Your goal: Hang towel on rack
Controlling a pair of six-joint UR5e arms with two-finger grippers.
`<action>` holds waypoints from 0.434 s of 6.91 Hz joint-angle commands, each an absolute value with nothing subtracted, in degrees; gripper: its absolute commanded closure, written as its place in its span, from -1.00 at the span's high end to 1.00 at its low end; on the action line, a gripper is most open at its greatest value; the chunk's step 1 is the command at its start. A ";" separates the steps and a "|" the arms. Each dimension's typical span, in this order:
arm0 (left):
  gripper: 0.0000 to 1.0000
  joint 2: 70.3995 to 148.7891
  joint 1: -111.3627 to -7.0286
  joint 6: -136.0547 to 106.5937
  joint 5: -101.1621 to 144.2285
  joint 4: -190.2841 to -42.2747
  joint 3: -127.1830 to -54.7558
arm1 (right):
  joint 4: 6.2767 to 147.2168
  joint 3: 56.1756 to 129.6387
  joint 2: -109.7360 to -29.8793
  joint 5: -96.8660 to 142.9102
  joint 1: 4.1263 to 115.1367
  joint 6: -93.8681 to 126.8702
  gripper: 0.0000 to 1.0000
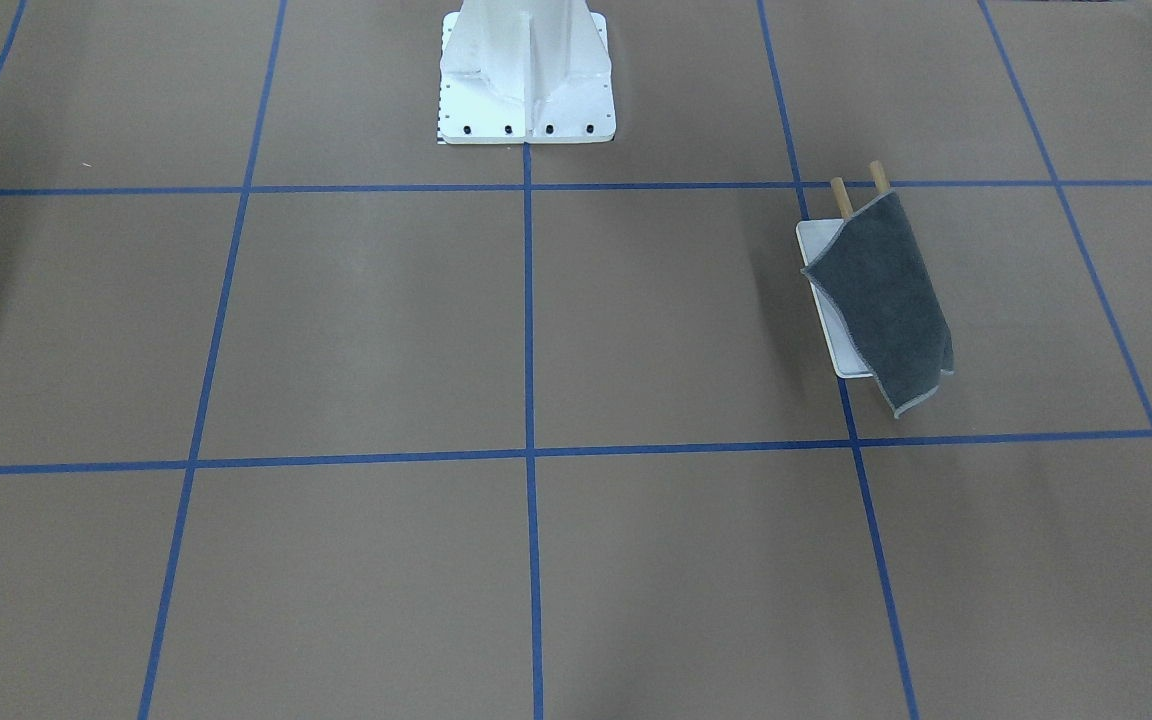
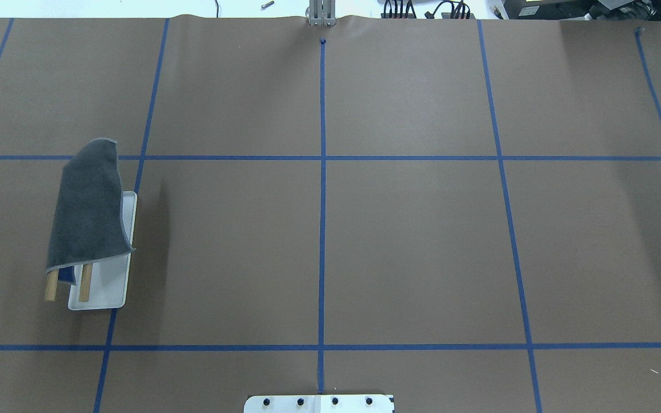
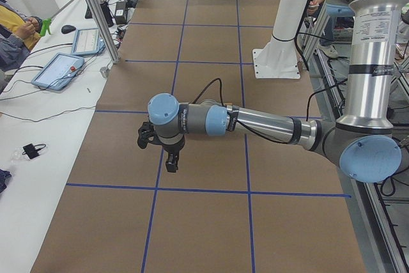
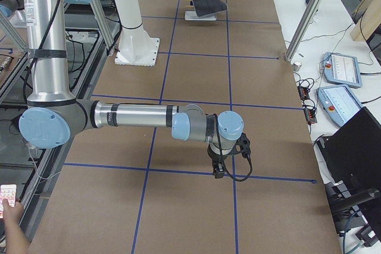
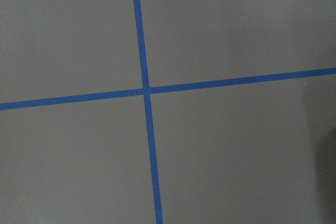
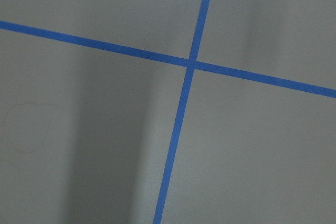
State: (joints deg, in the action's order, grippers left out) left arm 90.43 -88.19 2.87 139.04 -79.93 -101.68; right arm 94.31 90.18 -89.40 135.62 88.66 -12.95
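The grey towel lies draped over the two wood rods of the rack, whose white base shows beside it. In the overhead view the towel covers most of the rods above the base, with a little blue underside at its near edge. It also shows far off in the exterior right view. My left gripper and right gripper hang above bare table, away from the rack. They show only in the side views, so I cannot tell whether they are open or shut.
The brown table is marked with a blue tape grid. The large white bolted pedestal stands at the robot's side. A side desk with tablets and metal posts borders the far edge.
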 commanded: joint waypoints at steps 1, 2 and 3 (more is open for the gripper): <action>0.96 89.57 -88.33 8.32 137.30 -77.34 -104.58 | 94.31 90.61 -89.47 135.88 88.68 -12.48 1.00; 0.96 89.30 -88.33 9.83 136.07 -77.08 -105.63 | 94.31 90.96 -89.12 136.05 88.68 -12.48 1.00; 0.96 89.30 -88.24 9.23 136.14 -77.08 -105.30 | 94.31 91.23 -89.12 136.14 88.59 -12.31 1.00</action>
